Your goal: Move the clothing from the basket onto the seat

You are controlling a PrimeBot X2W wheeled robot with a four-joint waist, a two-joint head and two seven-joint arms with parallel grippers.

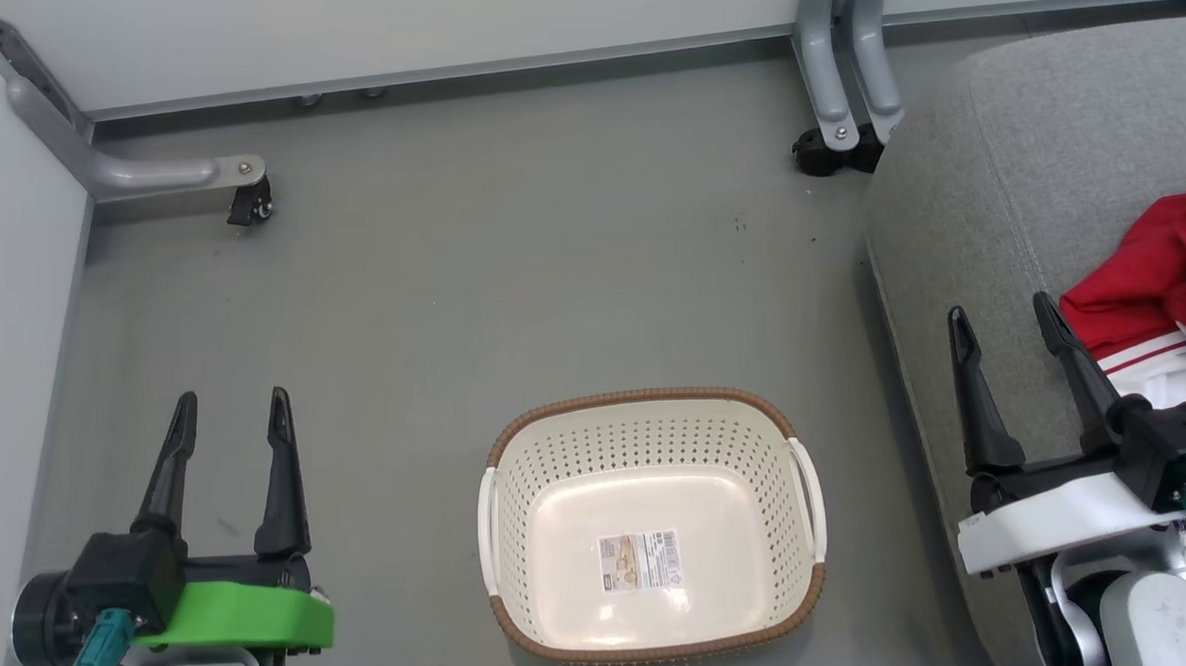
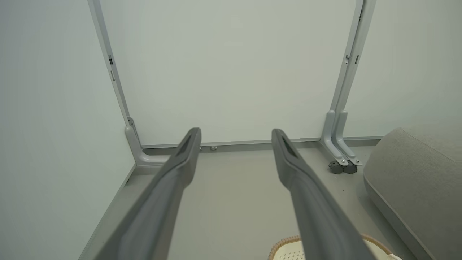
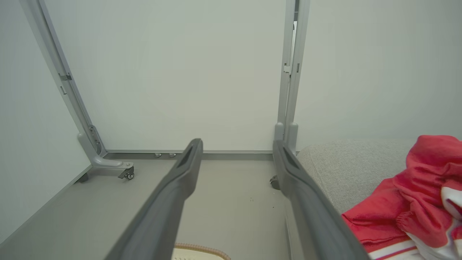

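Down at seven o'clock, the left gripper (image 1: 233, 401) held its two dark fingers spread wide, gripping nothing. At six o'clock the basket (image 1: 646, 399) stood upright on the grey floor (image 1: 451, 279) (a label sticker (image 1: 640, 559) showed on its bottom). At four o'clock the right gripper (image 1: 1000, 310) hung with fingers just as wide and empty, over the near edge of the seat (image 1: 996, 155). The clothing (image 1: 1161, 278), red with white trim, lay crumpled on that seat at three o'clock, just beside the right fingers.

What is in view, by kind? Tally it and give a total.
Basket: 1
Seat: 1
Red clothing heap: 1
Claws: 2, left claw and right claw, both open
Total: 5
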